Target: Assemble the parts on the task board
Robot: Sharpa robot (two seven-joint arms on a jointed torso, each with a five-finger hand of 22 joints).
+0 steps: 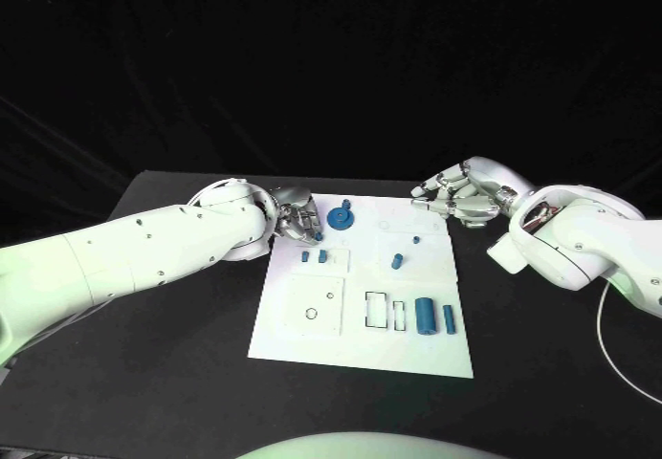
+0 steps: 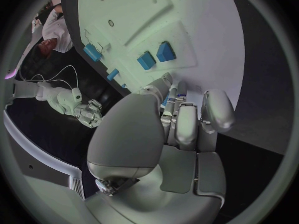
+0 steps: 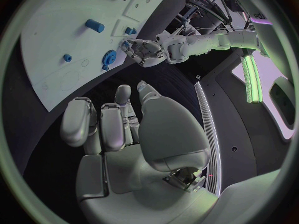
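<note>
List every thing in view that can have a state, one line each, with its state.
Left hand: at the board's far left edge, fingers curled; whether it holds a part is unclear.
Right hand: off the board's far right corner, fingers curled in, holding nothing visible.
White task board: lying flat on the black table.
Round blue disc part: on the board beside the left hand.
Two blue cylinder parts: at the board's right side.

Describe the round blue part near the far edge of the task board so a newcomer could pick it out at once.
Start at the white task board in the middle of the black table, then go to its far edge, beside the left hand. The round blue part lies there, just right of that hand's fingers. It is a flat disc, wider than the other blue parts, which are small blocks and cylinders.
</note>
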